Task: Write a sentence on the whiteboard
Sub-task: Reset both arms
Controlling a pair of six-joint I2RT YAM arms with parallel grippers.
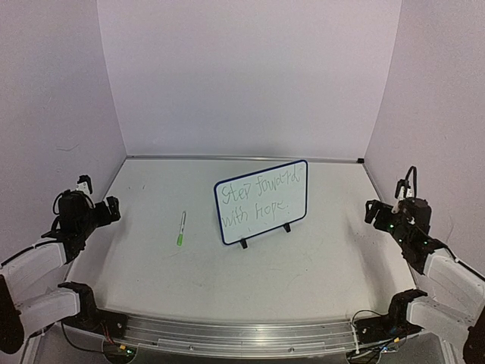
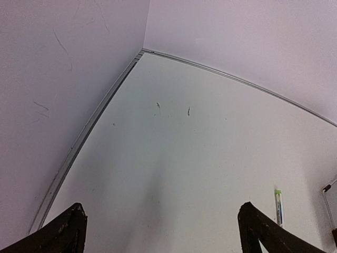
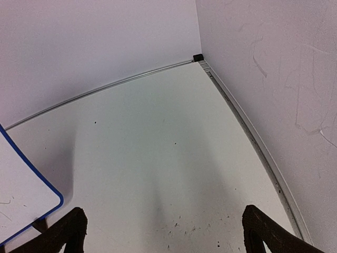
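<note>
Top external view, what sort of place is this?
Most likely a robot lab test booth: plain pale walls close in a white table, a left arm and right arm are mounted at its near edge, and a small whiteboard stands on it.

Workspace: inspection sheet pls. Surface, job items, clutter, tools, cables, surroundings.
Surface: flat white tabletop, a few small dark specks.
Job's things: small white whiteboard with dark blue frame upright on black feet, mid-table; thin greenish handwritten sentence on it in two lines, roughly "Step forward with hope".
Clutter: green-and-white marker pen lying flat to the board's left, apart from it.
Grippers: left tool open, holding nothing; right tool open, holding nothing; each out at its own side of the table.
Cables: black cable loop on the right arm; thin black wire by the left base.
Surroundings: plain pale walls on three sides.
</note>
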